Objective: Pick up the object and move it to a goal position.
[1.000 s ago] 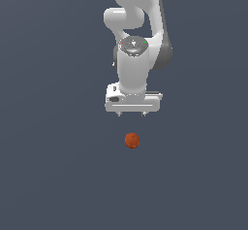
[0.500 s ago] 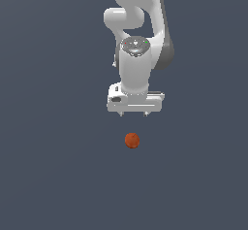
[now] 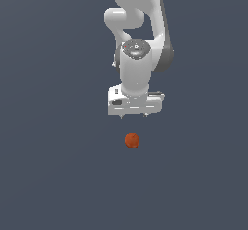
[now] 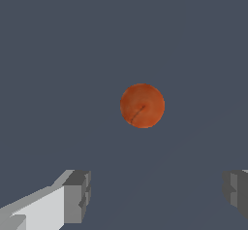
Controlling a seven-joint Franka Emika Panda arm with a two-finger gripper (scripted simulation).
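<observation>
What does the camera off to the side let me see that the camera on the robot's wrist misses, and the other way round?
Only the exterior view shows the white arm itself, reaching down with the gripper apart from the ball and not touching it. Only the wrist view shows a close look at the ball's faint dark seam line and the two grey fingertips set wide apart, wider than the ball. Both views show the small orange-red ball lying free on the plain dark grey surface, with nothing gripping it.
</observation>
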